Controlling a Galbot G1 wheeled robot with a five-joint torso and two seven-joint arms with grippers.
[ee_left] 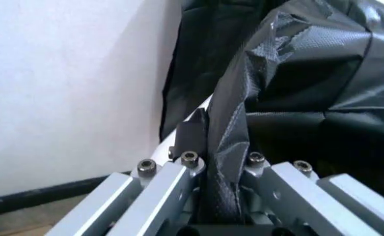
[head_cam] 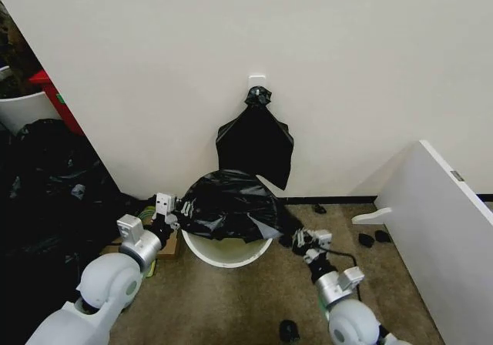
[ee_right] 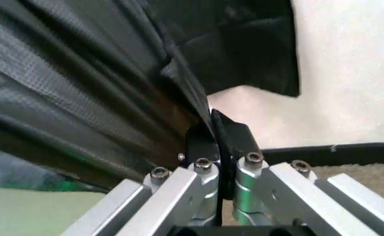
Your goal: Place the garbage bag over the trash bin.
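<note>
Pale grey rounded arm shells, silver wrist joints; brushed aluminium linkages, hex-socket screws; black jaws, black cable at right wrist

The glossy, crinkled black garbage bag [head_cam: 229, 204] lies puffed over the round cream trash bin [head_cam: 226, 253] by the wall, seemingly covering its far rim; the near rim shows bare.

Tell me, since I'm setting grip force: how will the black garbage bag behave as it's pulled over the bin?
Likely floppy: the garbage bag sags in folds across the trash bin. Probably slippery, being glossy, so both grippers should stay clamped. Probably very light, and thin enough to tear.
</note>
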